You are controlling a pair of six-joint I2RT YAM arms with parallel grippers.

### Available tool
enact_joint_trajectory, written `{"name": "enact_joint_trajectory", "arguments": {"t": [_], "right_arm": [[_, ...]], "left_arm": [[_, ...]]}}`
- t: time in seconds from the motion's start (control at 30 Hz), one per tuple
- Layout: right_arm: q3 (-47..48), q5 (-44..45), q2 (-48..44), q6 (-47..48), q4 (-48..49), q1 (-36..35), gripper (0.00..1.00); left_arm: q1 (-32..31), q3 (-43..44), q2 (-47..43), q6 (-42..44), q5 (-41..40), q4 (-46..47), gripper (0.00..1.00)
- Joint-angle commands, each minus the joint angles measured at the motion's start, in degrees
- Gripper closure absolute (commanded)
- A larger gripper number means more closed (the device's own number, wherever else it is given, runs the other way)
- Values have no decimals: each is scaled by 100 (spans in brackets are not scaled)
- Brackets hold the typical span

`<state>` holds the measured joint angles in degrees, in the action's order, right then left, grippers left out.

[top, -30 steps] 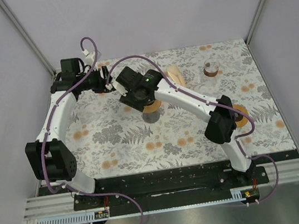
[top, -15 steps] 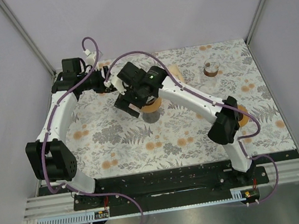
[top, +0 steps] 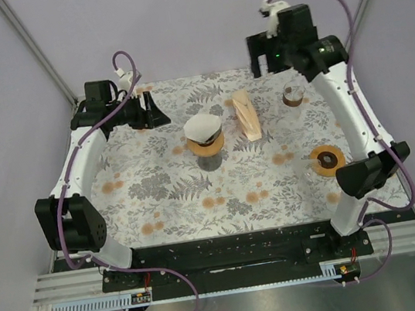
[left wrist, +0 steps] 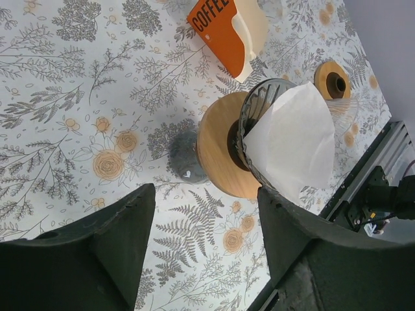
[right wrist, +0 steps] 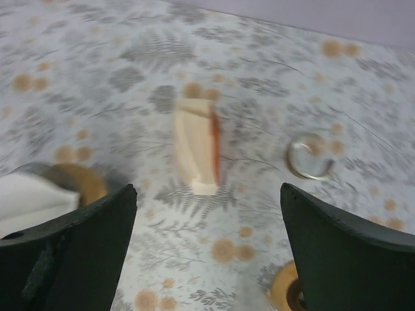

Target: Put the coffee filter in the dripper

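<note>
The white paper coffee filter [top: 202, 127] sits as a cone inside the dark wire dripper [left wrist: 256, 107], which rests on a wooden collar [left wrist: 217, 152] over a glass vessel at the table's middle. The left wrist view shows the filter [left wrist: 295, 142] leaning over the dripper's rim. My left gripper [top: 152, 110] hovers left of the dripper, open and empty [left wrist: 204, 214]. My right gripper [top: 266, 64] is raised at the back right, open wide and empty [right wrist: 207, 201]. The filter [right wrist: 26, 201] shows at the left edge of its view.
An orange and cream pack of filters marked COFFEE [top: 247, 114] lies right of the dripper. A small glass [top: 292, 96] stands at the back right. A round wooden disc with a hole [top: 326, 159] lies at the right, beside the right arm's elbow.
My right gripper has opened and swung from over the dripper up to the back right, leaving the filter in the dripper. The left jaws have widened slightly.
</note>
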<state>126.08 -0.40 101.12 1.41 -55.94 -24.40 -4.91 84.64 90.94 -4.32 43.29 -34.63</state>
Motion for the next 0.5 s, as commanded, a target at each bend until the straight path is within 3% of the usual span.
{"name": "enact_joint_trajectory", "arguments": {"t": [0.0,0.1,0.2,0.3,0.47], "right_arm": [[-759,875,-66,-791,407,1154,2],[-1094,771,239,-1002,803,2120,12],[-998,533,627,-1073,866,2579,22],[-805,559,1031,-1046,857,2669,30],[-593,639,1603,-1055,672,2730,34]], "left_arm": [[69,-9,-366,159,22,141,31],[112,-96,-427,229,-31,141,29],[148,-176,-480,265,-66,141,29],[174,-220,-498,273,-92,141,28],[209,-264,-507,221,-66,141,28]]}}
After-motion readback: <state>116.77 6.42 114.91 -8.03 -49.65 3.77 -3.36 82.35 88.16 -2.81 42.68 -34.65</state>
